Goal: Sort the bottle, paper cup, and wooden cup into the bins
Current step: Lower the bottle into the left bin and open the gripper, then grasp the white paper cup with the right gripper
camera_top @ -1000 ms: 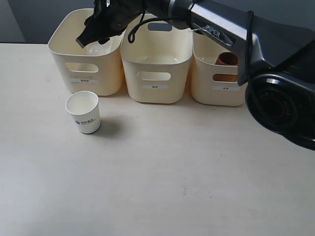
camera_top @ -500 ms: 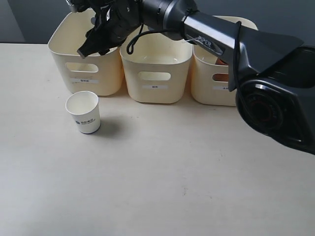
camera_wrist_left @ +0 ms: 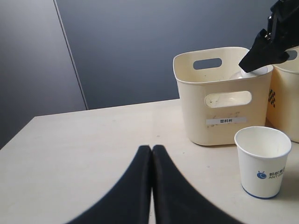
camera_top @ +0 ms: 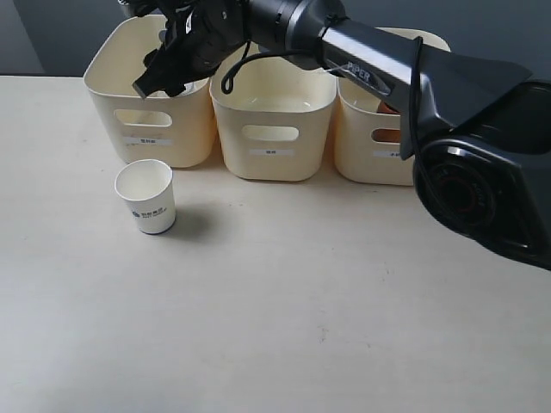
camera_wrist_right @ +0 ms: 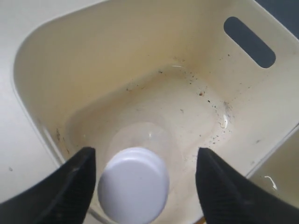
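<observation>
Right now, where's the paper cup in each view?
Exterior: paper cup stands on the table, in front of the left bin.
Left wrist: paper cup in front of that bin.
Right wrist: not in it.
Shared landmark: the left bin, seen from above in the right wrist view.

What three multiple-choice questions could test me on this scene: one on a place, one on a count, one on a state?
1. Where is the paper cup?
A. In the middle bin
B. On the table, in front of the left bin
C. In the right bin

2. How many bins stand in the row?
A. Two
B. Three
C. Five

3. How is the left hand?
A. Wide open
B. Half open
C. Shut, holding nothing

Answers:
1 B: it stands upright on the tabletop before that bin.
2 B: the exterior view shows three cream ones side by side.
3 C: its dark fingers meet with nothing between them.
</observation>
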